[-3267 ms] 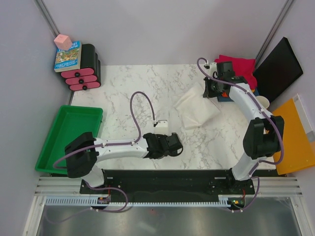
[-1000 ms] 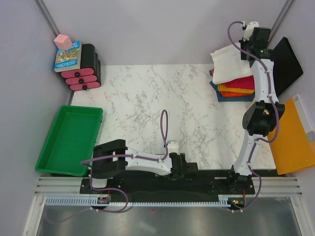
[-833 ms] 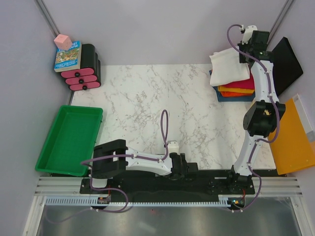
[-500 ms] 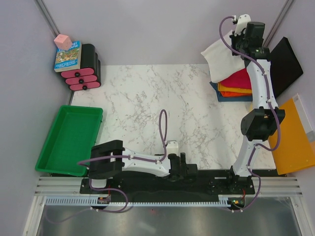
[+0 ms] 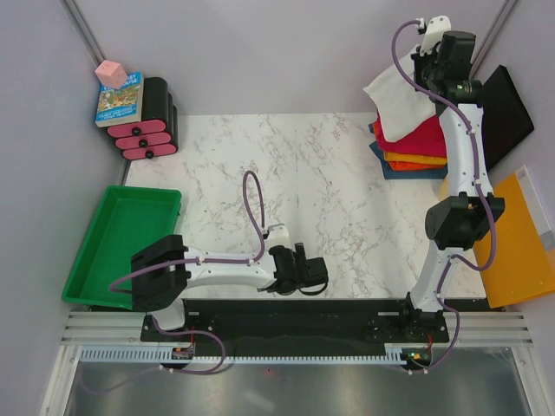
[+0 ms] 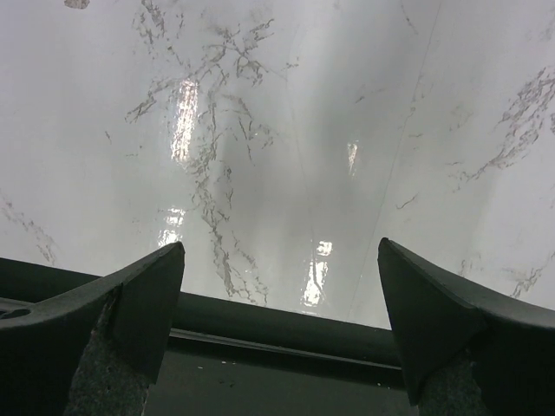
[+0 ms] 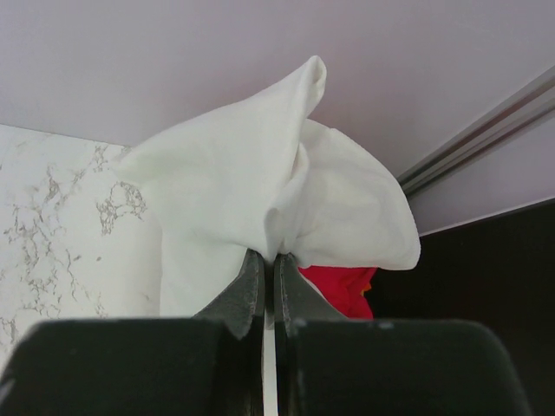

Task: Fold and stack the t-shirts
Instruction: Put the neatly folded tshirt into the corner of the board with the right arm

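The right pincer [image 7: 267, 270] is clamped fully closed on a bunched fold of the off-white t-shirt [image 7: 243, 182], and the garment is held raised over the far right corner of the desk [image 5: 260, 173]. In the wrist view the cloth is gathered at the fingertips and spreads out ahead of the pincer and to both sides of it. Beneath the pincer and the hanging cloth a stack of folded garments is located: the magenta t-shirt [image 5: 421, 136] is placed on top, the orange t-shirt [image 5: 416, 159] under it, and the dark blue t-shirt [image 5: 403, 172] at the bottom. Whether the lower edge of the hanging cloth touches the stack cannot be told. The left pincer [image 5: 319, 276] is spread wide with nothing held; only bare marble is seen between its fingers [image 6: 139, 295] in the wrist view. It is positioned low over the near edge of the desk, well apart from all the garments. A green tray [image 5: 121, 243] is located to the left of the left pincer, beside the desk. An orange-yellow board [image 5: 520, 251] is located nearer and to the right of the right pincer, off the desk.
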